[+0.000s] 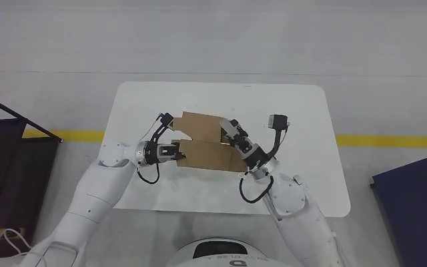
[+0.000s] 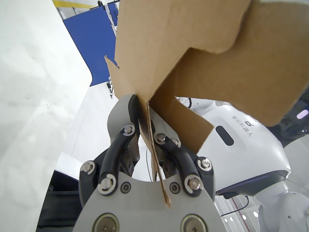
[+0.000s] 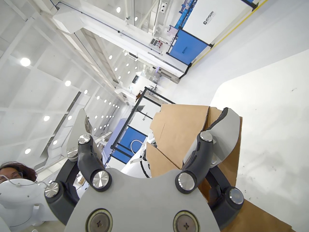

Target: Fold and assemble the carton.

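Left gripper (image 2: 142, 112) tight on carton (image 2: 193, 25) edge, right gripper (image 3: 154, 117) wide open opposite.

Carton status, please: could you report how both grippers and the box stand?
Left gripper shut on carton edge. Right gripper open, one finger against carton. Carton half-open, flaps loose.

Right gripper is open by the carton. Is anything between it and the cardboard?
Nothing visible does. The right gripper is open, and one finger appears to lie against the carton, with no other object between. The left gripper is shut on a carton edge.
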`<action>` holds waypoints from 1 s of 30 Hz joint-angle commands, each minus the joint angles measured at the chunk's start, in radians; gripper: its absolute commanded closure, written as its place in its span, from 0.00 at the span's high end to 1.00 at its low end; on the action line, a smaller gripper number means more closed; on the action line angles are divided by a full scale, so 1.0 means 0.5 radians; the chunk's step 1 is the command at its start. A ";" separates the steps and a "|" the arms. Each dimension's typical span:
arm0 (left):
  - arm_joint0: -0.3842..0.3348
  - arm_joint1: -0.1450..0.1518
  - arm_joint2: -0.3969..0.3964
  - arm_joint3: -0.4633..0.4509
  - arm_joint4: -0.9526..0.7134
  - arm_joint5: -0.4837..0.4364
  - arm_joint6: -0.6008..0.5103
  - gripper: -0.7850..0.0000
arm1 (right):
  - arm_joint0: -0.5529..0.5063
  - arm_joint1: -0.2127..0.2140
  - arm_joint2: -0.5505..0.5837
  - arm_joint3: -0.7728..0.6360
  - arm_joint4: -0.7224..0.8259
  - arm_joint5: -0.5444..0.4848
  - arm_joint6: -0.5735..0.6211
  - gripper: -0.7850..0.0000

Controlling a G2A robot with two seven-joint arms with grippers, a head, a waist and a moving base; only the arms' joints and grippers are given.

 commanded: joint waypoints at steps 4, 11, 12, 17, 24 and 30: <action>0.000 0.006 0.000 -0.002 -0.008 -0.018 0.019 0.00 | 0.017 0.012 0.027 0.014 0.112 0.026 0.108 1.00; 0.015 0.018 0.005 -0.037 0.000 -0.027 0.027 0.00 | 0.049 0.018 0.039 0.099 0.700 0.067 0.333 1.00; 0.018 0.020 0.007 -0.047 0.005 -0.027 0.028 0.00 | 0.056 0.018 0.036 0.113 0.789 0.050 0.378 1.00; 0.047 0.040 0.009 -0.119 0.058 -0.025 0.025 0.00 | 0.070 0.027 0.045 0.194 1.190 0.056 0.631 1.00; 0.064 0.084 0.008 -0.169 0.255 -0.089 0.089 0.00 | 0.102 0.050 0.096 0.256 1.292 0.221 0.757 0.82; 0.030 0.132 -0.004 -0.182 0.399 -0.169 0.169 0.00 | 0.115 0.070 0.063 0.206 1.155 0.266 0.868 0.82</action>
